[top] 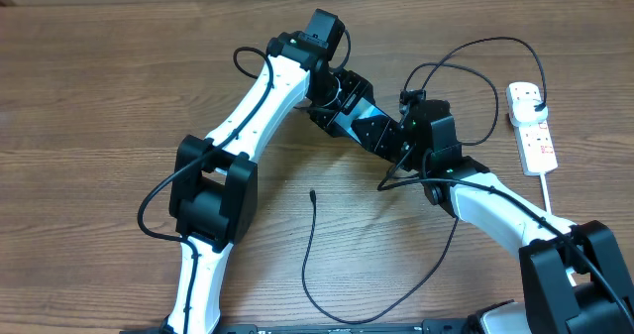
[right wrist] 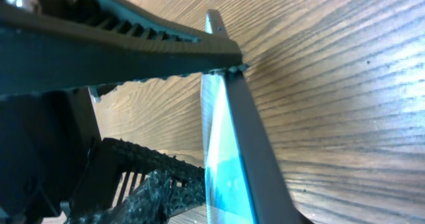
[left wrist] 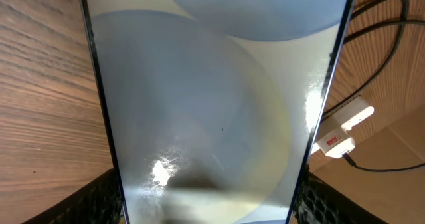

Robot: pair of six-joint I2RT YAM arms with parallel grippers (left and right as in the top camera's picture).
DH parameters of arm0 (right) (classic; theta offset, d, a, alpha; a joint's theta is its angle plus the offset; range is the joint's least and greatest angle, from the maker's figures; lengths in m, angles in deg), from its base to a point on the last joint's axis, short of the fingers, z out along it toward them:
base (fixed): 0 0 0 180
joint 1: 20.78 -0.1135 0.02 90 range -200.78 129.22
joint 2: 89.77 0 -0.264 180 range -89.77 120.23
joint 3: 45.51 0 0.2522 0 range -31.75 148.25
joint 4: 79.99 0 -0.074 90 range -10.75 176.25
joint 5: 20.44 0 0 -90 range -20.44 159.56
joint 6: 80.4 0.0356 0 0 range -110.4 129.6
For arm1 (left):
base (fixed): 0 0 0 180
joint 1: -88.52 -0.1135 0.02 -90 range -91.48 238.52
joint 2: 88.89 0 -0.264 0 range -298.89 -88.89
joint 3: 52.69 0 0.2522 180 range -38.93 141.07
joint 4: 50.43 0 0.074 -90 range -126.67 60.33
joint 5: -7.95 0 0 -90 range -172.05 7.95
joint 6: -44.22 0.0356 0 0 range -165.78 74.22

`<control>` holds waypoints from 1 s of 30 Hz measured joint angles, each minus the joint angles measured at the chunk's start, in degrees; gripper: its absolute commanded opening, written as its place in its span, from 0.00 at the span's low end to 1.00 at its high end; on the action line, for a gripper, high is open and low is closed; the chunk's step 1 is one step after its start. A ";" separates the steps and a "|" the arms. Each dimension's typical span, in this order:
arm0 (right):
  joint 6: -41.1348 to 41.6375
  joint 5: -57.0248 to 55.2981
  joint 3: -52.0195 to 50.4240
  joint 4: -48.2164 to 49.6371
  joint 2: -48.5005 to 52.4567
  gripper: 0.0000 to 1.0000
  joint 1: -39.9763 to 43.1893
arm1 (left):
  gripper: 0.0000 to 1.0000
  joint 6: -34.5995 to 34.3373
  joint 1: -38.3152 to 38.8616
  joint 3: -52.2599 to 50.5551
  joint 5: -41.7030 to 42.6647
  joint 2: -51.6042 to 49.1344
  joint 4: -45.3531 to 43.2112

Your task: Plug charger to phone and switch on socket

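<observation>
The phone (top: 369, 119) is held above the table between both grippers, slivers of its cyan screen showing. My left gripper (top: 342, 99) is shut across its width; in the left wrist view both fingers (left wrist: 99, 199) press the edges of the phone (left wrist: 212, 104), whose glass fills the frame. My right gripper (top: 401, 142) straddles the phone's other end. Edge-on, the phone (right wrist: 232, 151) stands a small gap from one right finger (right wrist: 149, 187); the other finger is hidden. The charger's small tip (top: 313, 192) lies free on the table. The white socket (top: 532, 126) lies far right with a black plug in it.
The charger's thin black cable (top: 307, 270) loops toward the table's front edge and back under the right arm. More black cable arcs behind the right gripper toward the socket (left wrist: 342, 127). A toothed finger of the left gripper (right wrist: 119, 48) crosses the top of the right wrist view.
</observation>
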 measured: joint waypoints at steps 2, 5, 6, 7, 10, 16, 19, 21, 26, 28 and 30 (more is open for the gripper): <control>0.20 -0.04 0.00 -0.02 0.00 0.27 0.00 | 0.04 -0.42 0.00 0.00 0.00 0.00 -0.02; 0.26 -0.11 0.00 -0.07 0.00 0.22 0.00 | 0.04 -0.42 -0.02 0.00 0.02 0.00 -0.02; 0.24 -0.20 0.00 -0.04 0.00 0.21 0.00 | 0.04 -0.44 -0.02 0.00 0.02 0.00 -0.02; 0.24 -0.26 0.00 -0.02 0.00 0.21 0.00 | 0.04 -0.44 -0.02 0.00 0.00 0.00 -0.02; 0.24 -0.33 0.00 -0.04 0.00 0.20 0.00 | 0.04 -0.44 -0.02 0.00 0.00 0.00 -0.02; 0.22 -0.74 0.00 -0.09 0.00 0.13 0.00 | 0.04 -0.44 -0.02 0.00 0.02 0.00 -0.04; 0.96 -1.11 0.00 -0.35 0.00 0.09 0.00 | 0.04 -0.46 -0.02 0.00 0.02 0.00 -0.04; 1.86 -1.29 0.00 -0.35 0.00 0.09 0.00 | 0.04 -0.46 -0.02 0.00 0.02 0.00 -0.04; 2.78 -1.31 0.00 -0.35 0.00 0.09 0.00 | 0.12 -0.44 -0.02 0.00 0.02 0.00 -0.02; 2.86 -1.31 0.00 -0.31 0.00 0.09 0.00 | 0.40 -0.42 -0.02 0.00 0.02 0.00 -0.02; 2.86 -1.31 0.00 -0.31 0.00 0.07 0.00 | 1.00 -0.37 -0.02 0.00 0.02 0.00 -0.04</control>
